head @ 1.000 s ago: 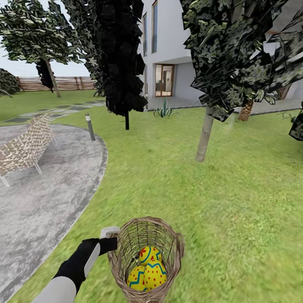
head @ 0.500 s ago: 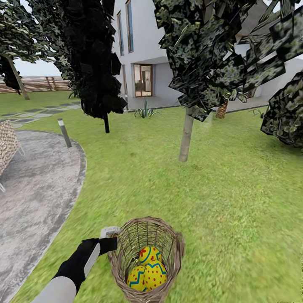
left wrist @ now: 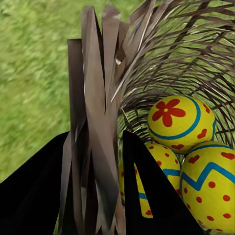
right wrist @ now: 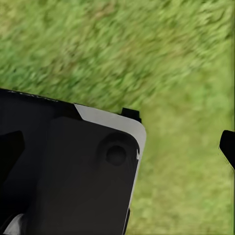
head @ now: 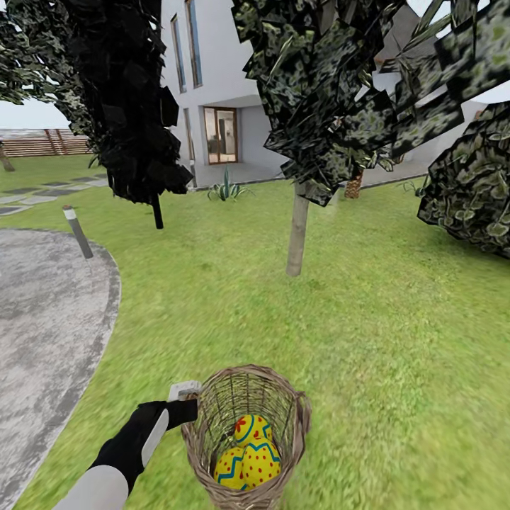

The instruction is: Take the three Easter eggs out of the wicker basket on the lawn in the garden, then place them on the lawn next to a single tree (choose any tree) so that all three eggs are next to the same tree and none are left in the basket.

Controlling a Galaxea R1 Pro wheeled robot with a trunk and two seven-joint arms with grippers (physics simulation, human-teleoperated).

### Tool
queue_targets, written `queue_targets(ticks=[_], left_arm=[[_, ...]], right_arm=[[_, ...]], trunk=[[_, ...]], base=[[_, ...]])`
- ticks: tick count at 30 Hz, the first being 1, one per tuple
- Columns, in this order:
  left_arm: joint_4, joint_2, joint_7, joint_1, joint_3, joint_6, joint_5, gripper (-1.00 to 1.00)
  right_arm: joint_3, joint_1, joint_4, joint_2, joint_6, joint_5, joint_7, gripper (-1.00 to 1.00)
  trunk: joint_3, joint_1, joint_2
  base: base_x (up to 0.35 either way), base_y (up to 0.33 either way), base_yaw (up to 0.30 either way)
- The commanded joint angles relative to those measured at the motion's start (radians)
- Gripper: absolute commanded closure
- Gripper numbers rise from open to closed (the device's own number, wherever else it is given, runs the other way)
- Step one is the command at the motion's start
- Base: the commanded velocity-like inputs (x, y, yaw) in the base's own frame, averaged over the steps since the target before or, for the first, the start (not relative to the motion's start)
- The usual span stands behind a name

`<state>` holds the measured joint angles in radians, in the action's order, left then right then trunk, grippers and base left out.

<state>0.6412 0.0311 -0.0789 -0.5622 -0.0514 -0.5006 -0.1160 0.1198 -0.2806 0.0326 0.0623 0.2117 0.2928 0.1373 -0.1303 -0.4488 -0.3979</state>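
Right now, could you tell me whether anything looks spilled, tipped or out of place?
Nothing stands out. The wicker basket sits upright, the left gripper clamped on its rim, and the three Easter eggs lie together inside it. No egg is on the lawn. The tree stands ahead.

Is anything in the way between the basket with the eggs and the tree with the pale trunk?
Nothing visible is. Open lawn lies between the wicker basket, held at its rim by the left hand, and the tree. The eggs sit inside the basket.
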Motion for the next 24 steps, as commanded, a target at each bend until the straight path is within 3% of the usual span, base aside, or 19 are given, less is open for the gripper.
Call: queue_targets(ticks=[1, 9, 24], left_arm=[[0.002, 0.001, -0.002, -0.001, -0.005, -0.007, -0.013, 1.0], [0.002, 0.001, -0.002, -0.001, -0.005, -0.007, -0.013, 1.0], [0.001, 0.001, -0.002, -0.001, -0.005, -0.007, -0.013, 1.0]], right_arm=[[0.008, -0.002, 0.003, 0.001, 0.007, 0.012, 0.002, -1.0], [0.008, -0.002, 0.003, 0.0, 0.008, 0.013, 0.002, -1.0], [0.009, -0.002, 0.009, 0.003, 0.006, 0.009, -0.001, -1.0]], trunk=[[-0.002, -0.001, -0.002], [-0.002, -0.001, -0.002], [-0.002, -0.001, -0.002]], base=[[0.329, 0.0, 0.047], [0.329, 0.0, 0.235], [0.329, 0.0, 0.007]])
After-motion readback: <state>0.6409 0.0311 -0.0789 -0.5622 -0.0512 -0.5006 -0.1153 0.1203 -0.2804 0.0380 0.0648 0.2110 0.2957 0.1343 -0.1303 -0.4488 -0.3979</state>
